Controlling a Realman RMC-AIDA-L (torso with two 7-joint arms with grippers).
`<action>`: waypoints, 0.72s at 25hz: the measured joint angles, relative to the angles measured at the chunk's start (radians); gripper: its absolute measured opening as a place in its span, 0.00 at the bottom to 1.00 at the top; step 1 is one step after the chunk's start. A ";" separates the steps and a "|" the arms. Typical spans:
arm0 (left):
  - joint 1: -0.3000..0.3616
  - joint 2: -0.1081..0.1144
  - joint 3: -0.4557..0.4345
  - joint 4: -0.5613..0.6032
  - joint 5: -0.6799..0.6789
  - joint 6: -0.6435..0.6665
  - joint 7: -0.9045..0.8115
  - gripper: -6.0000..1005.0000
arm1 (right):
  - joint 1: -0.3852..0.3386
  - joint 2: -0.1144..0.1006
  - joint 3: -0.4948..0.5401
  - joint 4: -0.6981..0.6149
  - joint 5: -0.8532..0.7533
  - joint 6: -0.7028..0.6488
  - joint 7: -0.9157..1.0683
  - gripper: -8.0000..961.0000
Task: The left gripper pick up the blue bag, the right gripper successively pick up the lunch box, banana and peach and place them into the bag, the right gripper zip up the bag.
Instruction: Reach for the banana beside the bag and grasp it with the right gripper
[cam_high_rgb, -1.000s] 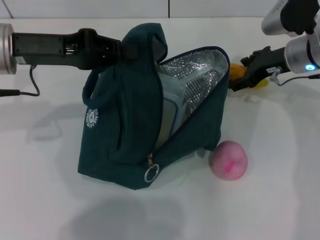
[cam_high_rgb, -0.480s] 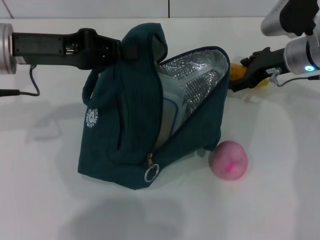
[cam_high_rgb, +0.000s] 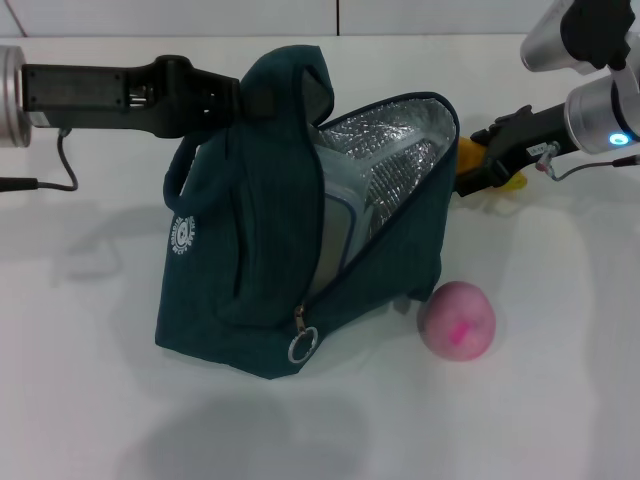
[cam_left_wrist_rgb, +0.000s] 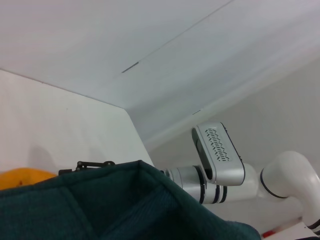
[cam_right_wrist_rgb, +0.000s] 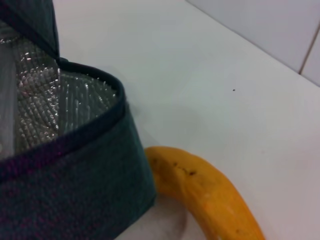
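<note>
The left gripper is clamped on the upper edge of the blue bag, holding its mouth open with the lunch box already inside. The right gripper is open around the banana, which sits between its fingers just beside the bag's rim. The banana could catch on that rim and slip out, since the opening is narrow; the peach waits well below the right fingers.

White table, pale panelled wall

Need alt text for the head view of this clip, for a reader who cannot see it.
The left hand holds the open blue bag up by its upper edge on a white table, the lunch box already inside. The right hand is at the banana behind the bag, and the peach lies beside the bag's front corner.
</note>
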 joint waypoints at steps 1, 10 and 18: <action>0.000 0.000 0.000 0.000 0.000 -0.001 0.000 0.05 | 0.001 -0.001 0.000 -0.001 -0.002 -0.001 0.002 0.82; -0.004 0.002 0.000 -0.004 0.000 -0.005 0.003 0.05 | 0.003 -0.002 -0.001 0.000 -0.004 0.055 0.014 0.78; -0.006 0.006 -0.001 -0.003 0.000 -0.012 0.003 0.05 | 0.003 -0.005 -0.006 0.006 -0.005 0.060 0.021 0.75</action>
